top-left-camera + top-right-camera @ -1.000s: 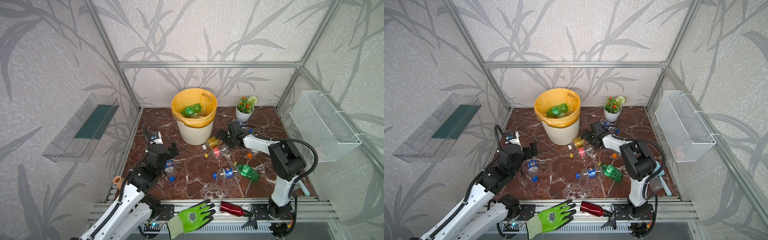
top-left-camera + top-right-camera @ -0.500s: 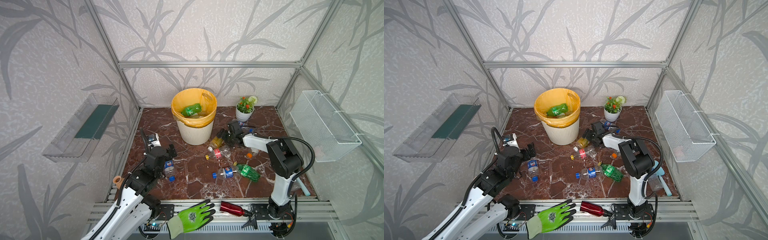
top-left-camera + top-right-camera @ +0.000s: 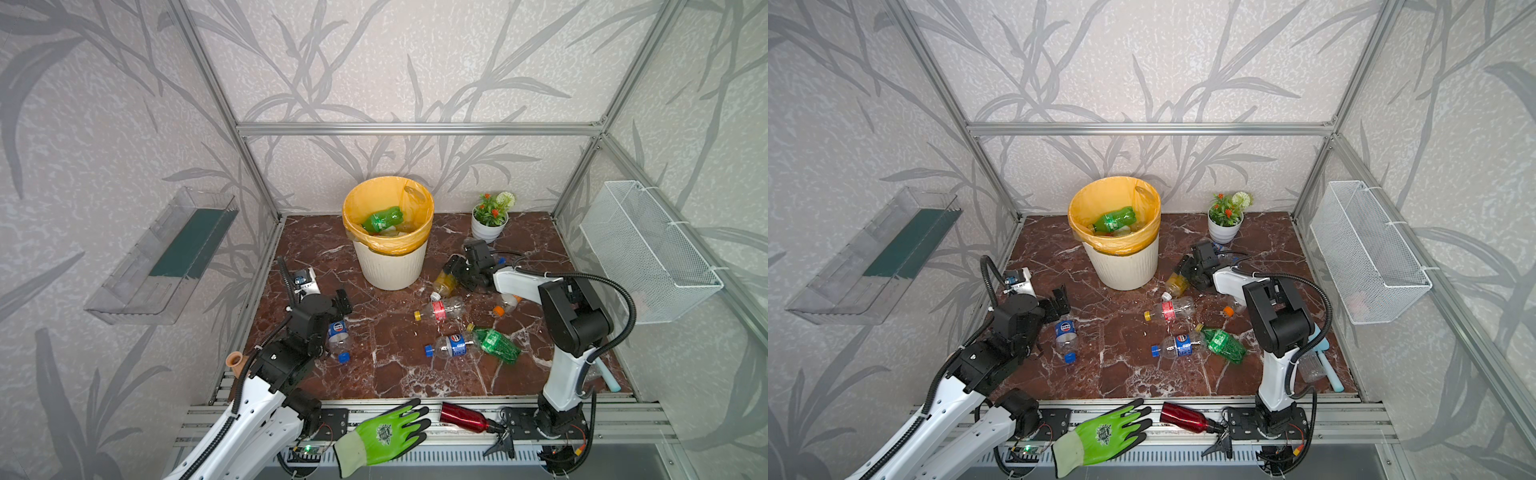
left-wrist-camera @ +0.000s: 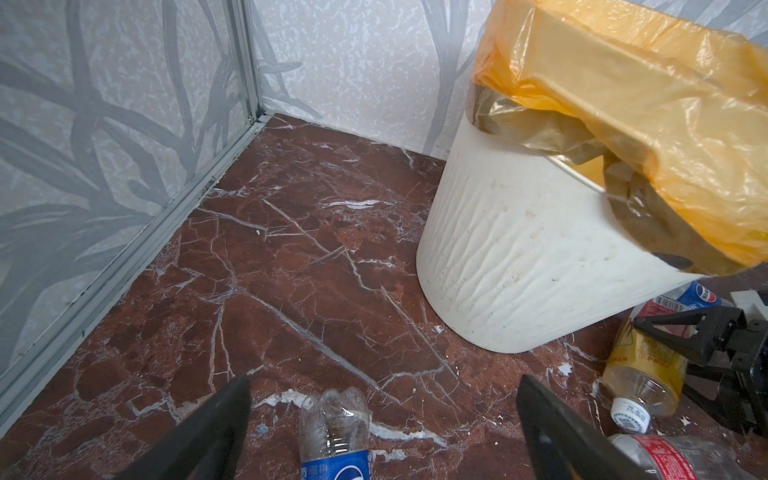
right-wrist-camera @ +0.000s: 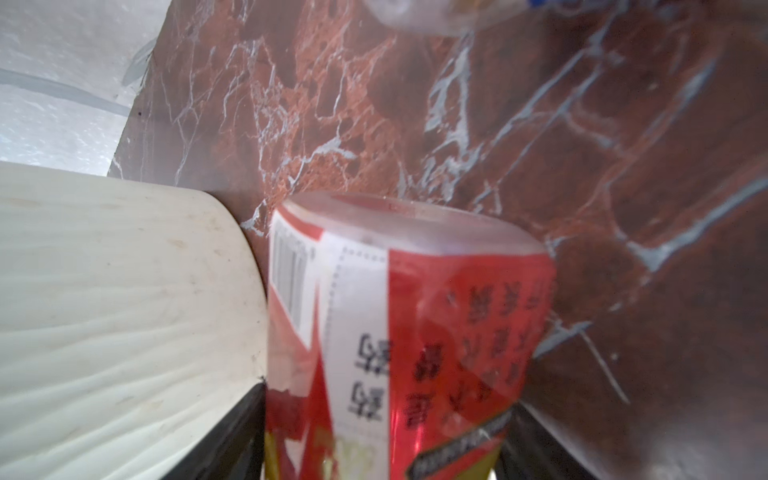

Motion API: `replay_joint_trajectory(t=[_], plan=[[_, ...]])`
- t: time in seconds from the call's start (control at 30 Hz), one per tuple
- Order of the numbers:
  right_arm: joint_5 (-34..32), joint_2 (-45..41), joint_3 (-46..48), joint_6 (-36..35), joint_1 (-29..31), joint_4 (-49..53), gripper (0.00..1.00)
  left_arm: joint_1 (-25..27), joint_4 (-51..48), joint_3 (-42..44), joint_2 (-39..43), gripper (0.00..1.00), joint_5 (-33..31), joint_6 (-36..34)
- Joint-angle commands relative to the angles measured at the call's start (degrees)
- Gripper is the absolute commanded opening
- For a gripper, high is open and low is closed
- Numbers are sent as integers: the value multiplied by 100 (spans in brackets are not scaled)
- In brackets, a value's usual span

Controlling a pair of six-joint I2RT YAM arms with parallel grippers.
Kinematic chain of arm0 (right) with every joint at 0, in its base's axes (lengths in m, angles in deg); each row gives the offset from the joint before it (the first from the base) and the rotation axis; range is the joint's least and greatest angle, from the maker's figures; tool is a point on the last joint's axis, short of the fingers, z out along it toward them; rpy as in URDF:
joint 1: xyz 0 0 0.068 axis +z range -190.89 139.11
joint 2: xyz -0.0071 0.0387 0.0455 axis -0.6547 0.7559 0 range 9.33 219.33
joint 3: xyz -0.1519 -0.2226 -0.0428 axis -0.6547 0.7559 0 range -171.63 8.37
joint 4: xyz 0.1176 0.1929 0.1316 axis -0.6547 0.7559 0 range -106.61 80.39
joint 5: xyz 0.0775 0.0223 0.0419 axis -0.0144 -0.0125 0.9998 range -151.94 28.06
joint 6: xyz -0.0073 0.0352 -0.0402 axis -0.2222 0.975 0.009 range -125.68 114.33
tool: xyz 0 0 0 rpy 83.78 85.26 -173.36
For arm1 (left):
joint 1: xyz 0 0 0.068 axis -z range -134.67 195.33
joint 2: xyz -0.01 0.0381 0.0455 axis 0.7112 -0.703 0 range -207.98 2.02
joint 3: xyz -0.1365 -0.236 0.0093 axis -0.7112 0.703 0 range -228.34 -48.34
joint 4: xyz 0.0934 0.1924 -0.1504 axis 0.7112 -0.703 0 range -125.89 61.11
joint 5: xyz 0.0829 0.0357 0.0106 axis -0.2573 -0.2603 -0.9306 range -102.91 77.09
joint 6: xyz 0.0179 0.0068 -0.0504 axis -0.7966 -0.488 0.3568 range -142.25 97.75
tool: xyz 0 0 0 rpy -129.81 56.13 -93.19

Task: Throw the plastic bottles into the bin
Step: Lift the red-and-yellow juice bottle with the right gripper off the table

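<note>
Plainly, the coming move turns on the round cream-white ribbed plastic bin with a yellow-orange liner (image 3: 390, 272). It stands just beside the right gripper (image 3: 452, 273), with its rim well above the gripper.

That gripper is clamped on a clear plastic bottle with a red-and-yellow label and a white cap (image 3: 444, 284). The bottle lies on its side on the red-brown marble surface (image 3: 374, 374), and its capped end sticks out past the fingers. By this judgement, the bottle must go up and then sideways over the rim, and the right arm is much the nearer to the bin.

The left gripper (image 4: 384, 380) is spread wide and holds nothing. It hangs over a clear plastic bottle with a blue label (image 4: 334, 432), which lies lengthwise between its fingers, farther from the bin.

The right wrist view shows what the top views cannot: the red label fills the gap between both dark fingers, with the ribbed wall close alongside. Only the top views look into the bin, where a green plastic bottle (image 3: 381, 220) lies.
</note>
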Motion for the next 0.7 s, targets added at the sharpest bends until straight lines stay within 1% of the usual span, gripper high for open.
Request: replay_joint_trajectory(t=[0.0,0.03,0.13,0.33,0.47,0.57,0.67], plan=[[-141,-73,141,-133,-52,387,85,13,-129,70,45,99,-185,119],[-99,-69,133,-116,-35,406,89,10,-131,70,39,99,-182,124],[-53,3,11,-115,33,529,94,10,-110,61,8,99,-196,105],[-206,201,-105,-87,89,641,94,10,-110,62,-13,99,-215,101],[-244,287,-106,-115,80,604,86,9,-210,52,41,99,-273,91],[-194,279,-73,-98,64,459,77,13,-234,78,96,99,-329,81],[-143,219,-105,-116,54,388,74,5,-234,87,127,99,-357,82]])
